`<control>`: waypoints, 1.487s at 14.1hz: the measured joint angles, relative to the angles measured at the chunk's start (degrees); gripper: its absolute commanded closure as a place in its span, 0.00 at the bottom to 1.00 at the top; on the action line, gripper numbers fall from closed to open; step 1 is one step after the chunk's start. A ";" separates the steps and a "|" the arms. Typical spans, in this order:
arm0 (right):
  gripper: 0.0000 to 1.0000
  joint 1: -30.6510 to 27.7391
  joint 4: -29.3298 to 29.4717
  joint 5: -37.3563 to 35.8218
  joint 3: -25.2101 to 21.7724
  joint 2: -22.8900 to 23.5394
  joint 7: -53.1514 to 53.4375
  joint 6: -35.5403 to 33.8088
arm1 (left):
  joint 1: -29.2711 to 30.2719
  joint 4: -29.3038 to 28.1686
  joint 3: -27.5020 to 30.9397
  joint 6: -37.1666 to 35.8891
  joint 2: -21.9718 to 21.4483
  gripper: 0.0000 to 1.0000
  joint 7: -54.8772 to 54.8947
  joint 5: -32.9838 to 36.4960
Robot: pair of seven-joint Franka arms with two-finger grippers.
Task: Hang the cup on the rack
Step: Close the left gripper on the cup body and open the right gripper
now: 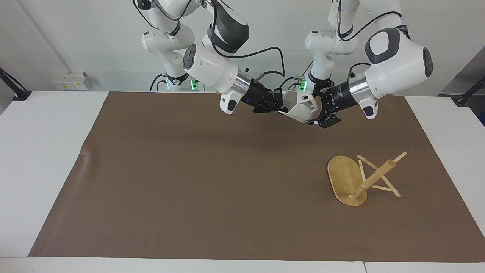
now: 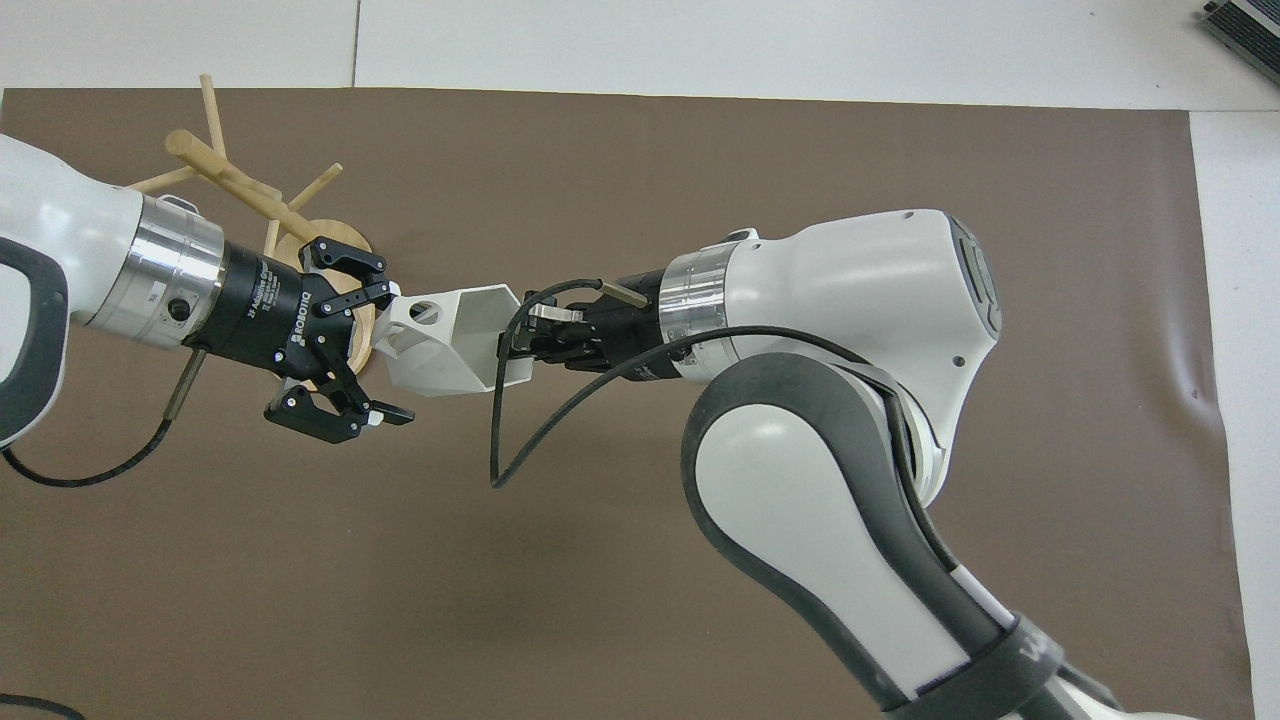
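Note:
The white faceted cup (image 1: 301,106) is held in the air over the brown mat, on its side. My right gripper (image 1: 278,104) is shut on its rim, as the overhead view (image 2: 510,350) also shows. The cup's (image 2: 450,345) handle end with its round hole points at my left gripper (image 1: 316,110). That gripper is open, one finger on each side of the handle end (image 2: 392,352). The bamboo rack (image 1: 356,178) stands upright on the mat toward the left arm's end of the table. Its post (image 2: 215,165) stands up from the flat base, and its pegs stick out in the air.
A brown mat (image 1: 189,170) covers most of the white table (image 1: 45,151). The rack's oval base (image 2: 350,240) shows partly under my left gripper in the overhead view. A black cable (image 2: 530,430) loops down from the right wrist.

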 measured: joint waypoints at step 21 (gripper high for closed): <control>1.00 -0.08 -0.26 0.04 -0.15 -0.05 0.00 0.50 | -1.77 -4.45 -0.11 7.82 -2.93 1.00 -3.55 -1.22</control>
